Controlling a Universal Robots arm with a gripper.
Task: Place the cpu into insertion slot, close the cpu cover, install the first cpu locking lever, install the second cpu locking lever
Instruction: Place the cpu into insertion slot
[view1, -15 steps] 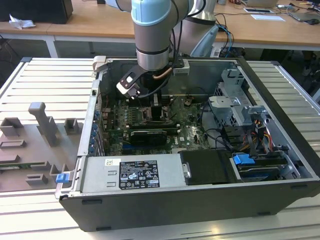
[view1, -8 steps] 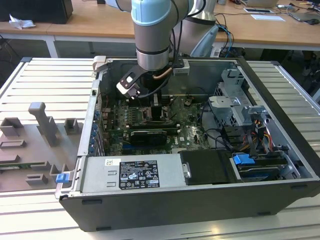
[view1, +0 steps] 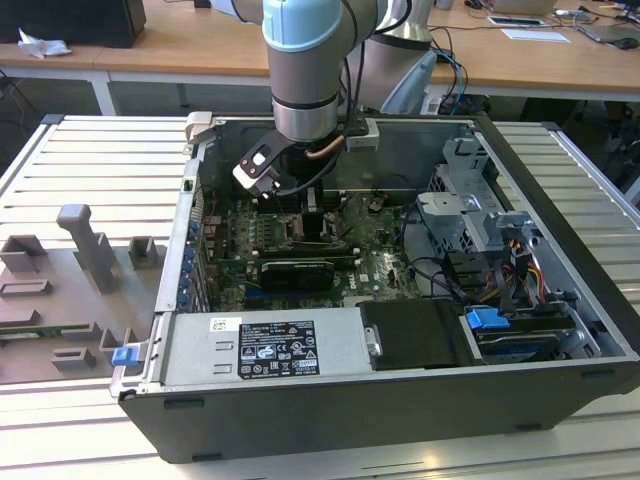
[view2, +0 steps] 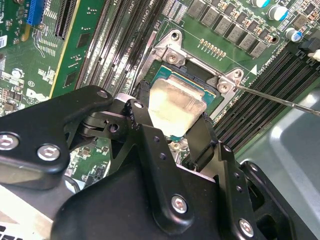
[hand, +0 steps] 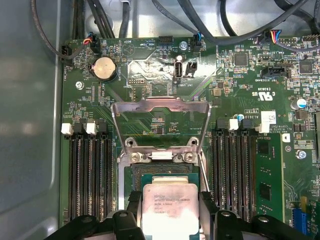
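A: What has the gripper got?
B: Its fingers are narrowed onto two sides of the cpu, gripping it over the insertion slot; seated or not, I cannot tell
A: And the cpu cover?
B: Swung open; in the exterior view the gripper sits at twelve o'clock from the long black card

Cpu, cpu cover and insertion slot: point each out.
cpu (hand: 170, 207): first wrist view, middle of metal face.
cpu cover (hand: 160, 104): first wrist view, bar of open frame.
insertion slot (hand: 136, 181): first wrist view, dark socket floor.
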